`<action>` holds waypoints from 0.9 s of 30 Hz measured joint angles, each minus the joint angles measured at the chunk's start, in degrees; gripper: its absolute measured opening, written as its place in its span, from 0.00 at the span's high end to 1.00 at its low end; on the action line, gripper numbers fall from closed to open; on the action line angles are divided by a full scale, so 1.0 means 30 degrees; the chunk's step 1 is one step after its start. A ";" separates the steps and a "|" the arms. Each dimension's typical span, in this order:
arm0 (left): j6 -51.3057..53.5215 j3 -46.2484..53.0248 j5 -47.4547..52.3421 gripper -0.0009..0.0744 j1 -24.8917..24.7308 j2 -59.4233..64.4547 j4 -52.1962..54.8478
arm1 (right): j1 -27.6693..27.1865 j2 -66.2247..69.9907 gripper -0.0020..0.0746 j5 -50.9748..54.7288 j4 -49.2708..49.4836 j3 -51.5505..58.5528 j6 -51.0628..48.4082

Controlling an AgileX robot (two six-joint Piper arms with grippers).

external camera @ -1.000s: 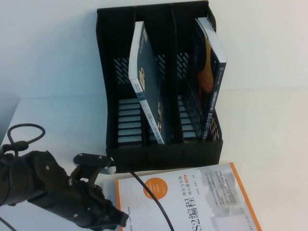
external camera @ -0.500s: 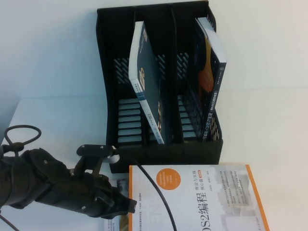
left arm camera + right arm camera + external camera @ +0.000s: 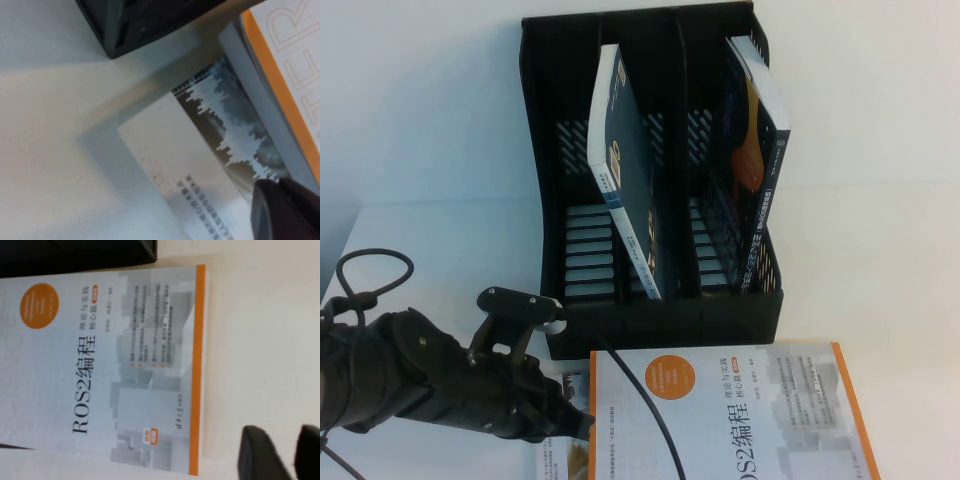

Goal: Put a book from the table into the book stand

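Observation:
A white book with an orange edge and "ROS2" on its cover (image 3: 740, 420) lies flat on the table in front of the black three-slot book stand (image 3: 660, 310). My left gripper (image 3: 582, 425) is shut, its tip against the book's left edge. In the left wrist view its fingertips (image 3: 285, 210) sit together beside the orange cover (image 3: 290, 60), over a second pale book (image 3: 200, 165) lying underneath. My right gripper (image 3: 287, 455) is open and empty above bare table, just off the far edge of the book (image 3: 100, 365). It is out of the high view.
The stand holds a dark blue book (image 3: 625, 190) leaning in the middle slot and another book (image 3: 755, 150) in the right slot. The left slot holds no book. The lower book (image 3: 560, 462) pokes out at the left. A black cable (image 3: 640, 410) crosses the cover.
The ROS2 book has slid right and toward the stand and turned square to it, uncovering the pale book beneath. My left gripper moved with its edge, then back a little.

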 joint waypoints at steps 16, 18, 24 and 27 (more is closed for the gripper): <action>0.0000 0.0000 0.0636 0.99 0.0000 0.0000 -0.0280 | 0.0000 1.0520 0.38 0.0330 0.9671 -0.0505 -0.9909; 0.0000 0.0000 0.0902 0.99 0.0000 0.0000 -0.0519 | 0.0000 1.1637 0.38 0.0240 1.0215 -0.0505 -1.0636; 0.0713 0.0000 0.1563 0.99 0.0000 0.0000 -0.1697 | 0.0000 1.3505 0.38 -0.0237 1.2649 -0.0549 -1.2871; 0.0987 0.0000 0.1756 0.99 0.0000 0.0000 -0.2481 | 0.0000 1.3667 0.38 -0.0692 1.2868 -0.0588 -1.3186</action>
